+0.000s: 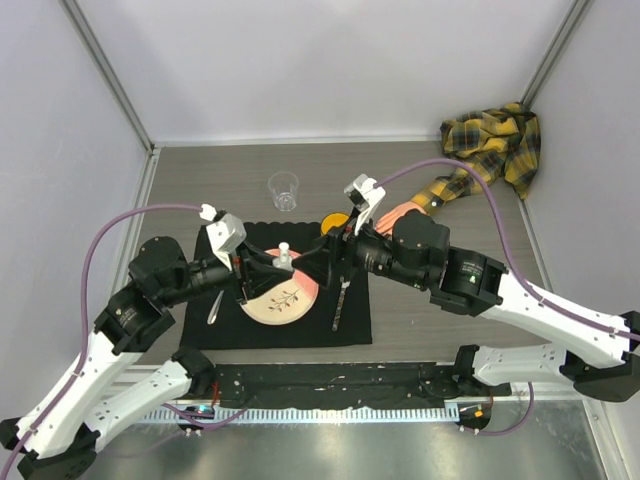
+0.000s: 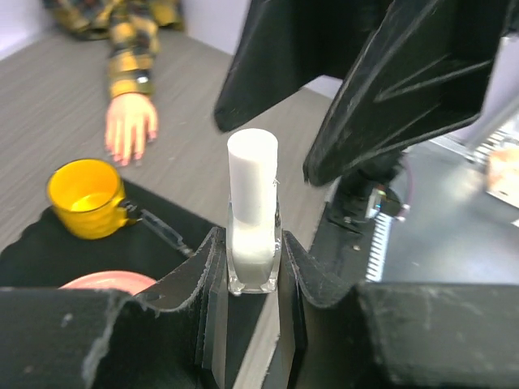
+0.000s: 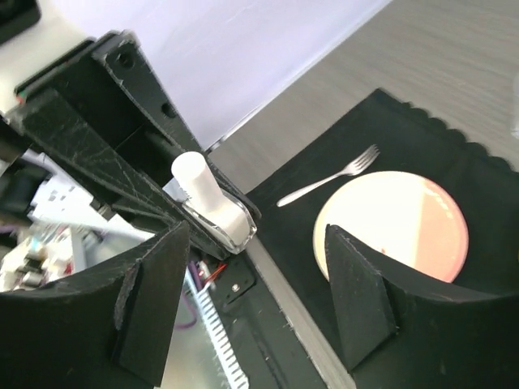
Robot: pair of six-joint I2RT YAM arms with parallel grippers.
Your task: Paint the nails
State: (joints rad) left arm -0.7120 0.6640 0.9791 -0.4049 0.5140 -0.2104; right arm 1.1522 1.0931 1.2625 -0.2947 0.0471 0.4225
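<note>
Here the left gripper (image 2: pixel 251 241) pinches the bottle (image 2: pixel 253 267) upright, cap (image 2: pixel 252 174) on top. The right gripper (image 3: pixel 258 235) is spread; the cap sits upper left of its gap in the wrist view. The nails (image 1: pixel 384 222) lie right of centre overhead, nearer the right gripper.

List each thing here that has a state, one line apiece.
Small clear bottle with white cap: capped, upright, clamped.
Left gripper: shut on the bottle.
Right gripper: open, holding nothing.
Pale peach mannequin hand: lying palm down.
Yellow cup: upright.
Clear plastic tumbler: upright.
</note>
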